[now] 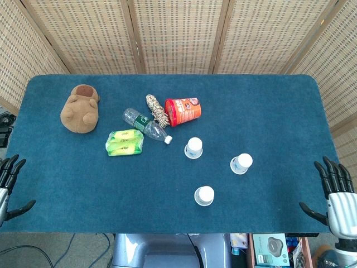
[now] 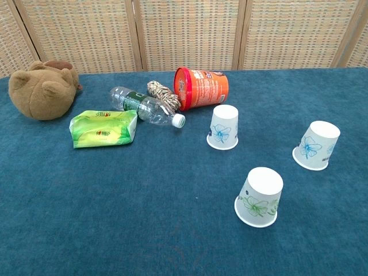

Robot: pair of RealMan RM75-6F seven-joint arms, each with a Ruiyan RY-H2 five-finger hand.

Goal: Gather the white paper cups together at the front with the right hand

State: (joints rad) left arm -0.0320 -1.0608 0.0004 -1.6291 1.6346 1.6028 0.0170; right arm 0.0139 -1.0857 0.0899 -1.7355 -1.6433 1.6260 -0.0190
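White paper cups (image 2: 260,196), three, are sitting upturned and well apart, right of centre on the table (image 1: 83,184); likely light, crushable, best gripped gently round the wall. Right hand (image 1: 336,192) is hovering empty, fingers spread.

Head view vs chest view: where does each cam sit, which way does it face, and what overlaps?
Head view: high above the near edge, looking steeply down on the whole blue table; the left robot hand and right robot hand show at the near corners, fingers spread, holding nothing.
Chest view: low at the near edge, looking slantingly down across the table toward the wicker screen; no part of the robot shows.
Shared: three upside-down white paper cups, orange tub, water bottle, plush toy, green packet.
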